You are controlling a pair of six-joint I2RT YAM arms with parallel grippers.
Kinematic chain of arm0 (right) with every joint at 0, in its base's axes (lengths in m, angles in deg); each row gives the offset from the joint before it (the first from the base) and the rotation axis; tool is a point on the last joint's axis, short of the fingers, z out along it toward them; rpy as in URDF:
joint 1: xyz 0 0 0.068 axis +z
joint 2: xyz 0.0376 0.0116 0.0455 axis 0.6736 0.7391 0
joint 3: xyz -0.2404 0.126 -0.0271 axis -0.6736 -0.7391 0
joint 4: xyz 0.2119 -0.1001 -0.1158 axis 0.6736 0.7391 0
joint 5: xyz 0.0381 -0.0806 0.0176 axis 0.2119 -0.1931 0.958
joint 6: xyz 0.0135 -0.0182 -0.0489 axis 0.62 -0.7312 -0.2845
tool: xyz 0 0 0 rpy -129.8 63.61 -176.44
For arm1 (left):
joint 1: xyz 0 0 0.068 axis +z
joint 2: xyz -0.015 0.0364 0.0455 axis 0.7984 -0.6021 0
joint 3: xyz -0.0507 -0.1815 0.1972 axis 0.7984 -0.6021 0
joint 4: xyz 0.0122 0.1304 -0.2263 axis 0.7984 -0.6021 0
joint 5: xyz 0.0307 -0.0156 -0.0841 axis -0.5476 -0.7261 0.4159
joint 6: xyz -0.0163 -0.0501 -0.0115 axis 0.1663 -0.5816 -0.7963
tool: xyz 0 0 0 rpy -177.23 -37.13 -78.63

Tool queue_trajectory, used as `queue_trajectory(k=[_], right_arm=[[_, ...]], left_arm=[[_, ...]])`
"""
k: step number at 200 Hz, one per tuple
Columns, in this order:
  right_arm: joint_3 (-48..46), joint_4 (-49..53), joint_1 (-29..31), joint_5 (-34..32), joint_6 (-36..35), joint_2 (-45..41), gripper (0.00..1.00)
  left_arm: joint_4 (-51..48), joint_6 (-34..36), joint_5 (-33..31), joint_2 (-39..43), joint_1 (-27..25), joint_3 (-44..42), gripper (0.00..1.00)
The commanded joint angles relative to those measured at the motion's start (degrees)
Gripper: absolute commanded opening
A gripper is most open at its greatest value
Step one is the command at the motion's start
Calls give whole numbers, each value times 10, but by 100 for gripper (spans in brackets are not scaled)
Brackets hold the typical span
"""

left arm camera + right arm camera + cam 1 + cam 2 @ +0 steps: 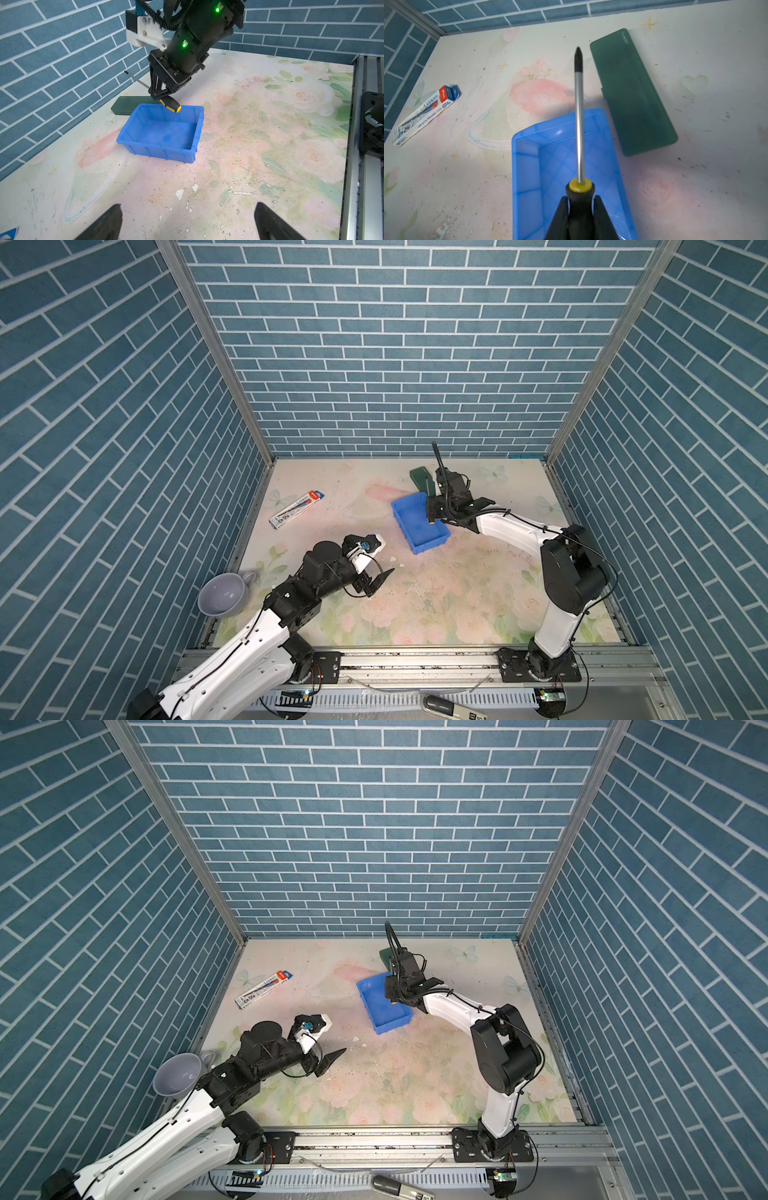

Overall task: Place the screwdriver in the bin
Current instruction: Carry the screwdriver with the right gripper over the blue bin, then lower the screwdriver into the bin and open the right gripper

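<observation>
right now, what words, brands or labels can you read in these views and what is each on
"nusign": faint lettering at one end of the dark green flat rectangular case.
Long white, blue and red printed box: print too small and blurred to read.
Grey pen-shaped thing at a top view's lower edge: label cut off, unreadable.
Bright blue plastic bin, black-handled screwdriver: no text shows.

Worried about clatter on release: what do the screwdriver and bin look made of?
On the screwdriver, the shaft looks like polished metal, with a bright streak; the handle looks like matte black rubber or plastic, with a yellow collar. The bin looks like glossy moulded blue plastic: highlights, ribbed walls.
</observation>
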Motion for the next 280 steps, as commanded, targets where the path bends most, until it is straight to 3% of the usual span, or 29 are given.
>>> queue_trajectory(k=[1,123,188,230,280], right_arm=[[35,-8,12,5,-30,19,1],[61,65,13,89,-200,85,0],[88,91,12,74,-209,123,1],[108,113,12,27,-210,147,1],[117,121,12,21,-218,152,11]], left_arm=[[2,9,-1,10,4,-15,100],[-4,25,24,4,4,-14,100],[-3,27,30,-1,4,-13,100],[-2,30,32,-3,4,-12,100],[0,31,35,-9,4,-11,100]])
